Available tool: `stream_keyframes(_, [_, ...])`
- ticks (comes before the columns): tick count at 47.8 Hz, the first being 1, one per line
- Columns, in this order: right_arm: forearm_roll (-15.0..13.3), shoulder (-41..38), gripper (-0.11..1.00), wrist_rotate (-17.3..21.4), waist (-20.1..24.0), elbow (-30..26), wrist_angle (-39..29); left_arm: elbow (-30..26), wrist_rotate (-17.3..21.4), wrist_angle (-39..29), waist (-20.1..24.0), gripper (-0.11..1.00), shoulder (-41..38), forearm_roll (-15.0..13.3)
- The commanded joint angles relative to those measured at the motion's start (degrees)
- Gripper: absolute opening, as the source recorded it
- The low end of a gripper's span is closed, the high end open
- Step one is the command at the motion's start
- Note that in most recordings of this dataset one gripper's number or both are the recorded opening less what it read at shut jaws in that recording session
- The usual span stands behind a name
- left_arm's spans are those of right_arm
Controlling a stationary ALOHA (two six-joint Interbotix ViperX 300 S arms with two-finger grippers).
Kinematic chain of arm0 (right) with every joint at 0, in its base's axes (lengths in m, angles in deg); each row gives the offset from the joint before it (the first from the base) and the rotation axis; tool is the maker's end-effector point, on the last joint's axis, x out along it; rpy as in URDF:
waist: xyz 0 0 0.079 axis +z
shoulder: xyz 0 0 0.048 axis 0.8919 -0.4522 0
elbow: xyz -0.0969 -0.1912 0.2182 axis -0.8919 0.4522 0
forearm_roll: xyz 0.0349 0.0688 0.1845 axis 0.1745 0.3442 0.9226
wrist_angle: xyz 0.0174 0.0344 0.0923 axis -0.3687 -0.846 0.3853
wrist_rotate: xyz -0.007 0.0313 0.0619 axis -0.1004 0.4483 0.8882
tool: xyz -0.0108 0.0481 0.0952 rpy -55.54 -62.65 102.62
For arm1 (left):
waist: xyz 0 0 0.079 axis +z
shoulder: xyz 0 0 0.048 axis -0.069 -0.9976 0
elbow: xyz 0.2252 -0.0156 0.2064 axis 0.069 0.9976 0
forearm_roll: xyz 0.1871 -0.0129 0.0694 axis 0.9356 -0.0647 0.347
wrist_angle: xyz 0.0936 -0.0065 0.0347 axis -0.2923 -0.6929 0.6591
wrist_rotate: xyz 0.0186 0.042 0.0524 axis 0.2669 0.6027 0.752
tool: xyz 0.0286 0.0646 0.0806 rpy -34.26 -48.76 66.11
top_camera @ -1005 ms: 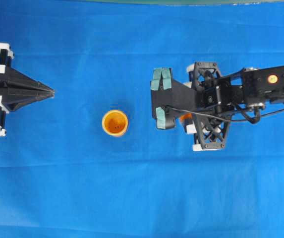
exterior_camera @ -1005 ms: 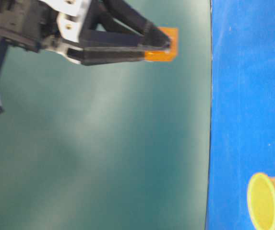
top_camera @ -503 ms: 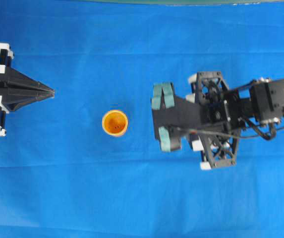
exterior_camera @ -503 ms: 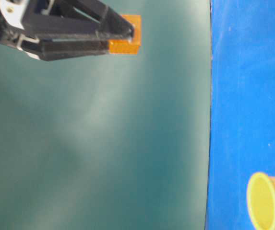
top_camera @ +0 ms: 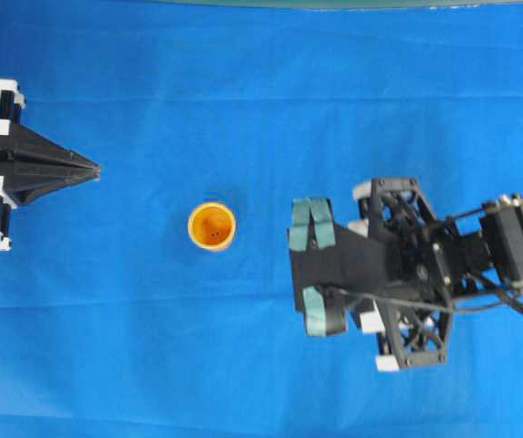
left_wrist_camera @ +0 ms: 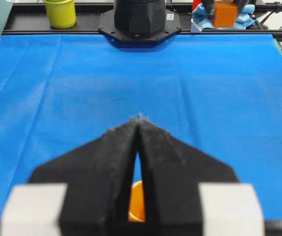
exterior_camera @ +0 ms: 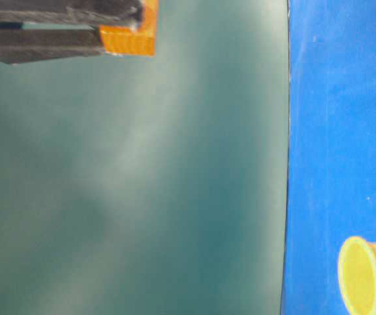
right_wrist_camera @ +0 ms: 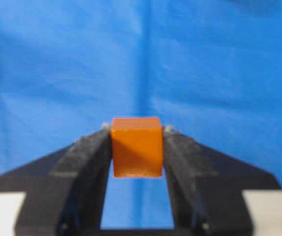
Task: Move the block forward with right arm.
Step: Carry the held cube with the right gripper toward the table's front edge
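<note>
at 9 o'clock of the overhead view the left pincer (top_camera: 95,170) is held high over the blue counter (top_camera: 243,82) with its fingers pressed together, holding nothing. the orange cup (top_camera: 212,226) stands upright near the middle, apart from both arms. at about 4 o'clock of the cup the right pincer (right_wrist_camera: 137,147) is clamped on the block (right_wrist_camera: 137,146), carried clear above the counter between the two black fingers (right_wrist_camera: 89,157).
</note>
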Motion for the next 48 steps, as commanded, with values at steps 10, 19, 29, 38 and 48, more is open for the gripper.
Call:
stream_keyframes(10, [2.3, 1.3, 0.40, 2.6, 3.9, -2.8, 0.4, -1.8, 0.0, 0.3, 0.0, 0.00, -0.5, 0.0])
stream_keyframes(19, [4.0, 0.1, 0.40, 2.8, 6.1, -4.2, 0.6, -1.8, 0.0, 0.3, 0.1, 0.00, -0.5, 0.0])
stream_keyframes(29, [4.1, -1.8, 0.40, 4.7, 8.5, -6.9, 0.7, -1.8, 0.0, 0.3, 0.0, 0.00, -0.5, 0.0])
stream_keyframes(38, [4.1, -3.0, 0.40, 7.6, 10.1, -8.3, 0.9, -1.8, 0.0, 0.3, 0.0, 0.00, -0.5, 0.0])
stream_keyframes(48, [4.1, -3.4, 0.40, 9.0, 12.0, -9.0, 3.0, -1.8, -0.2, 0.3, 0.0, 0.00, -0.5, 0.1])
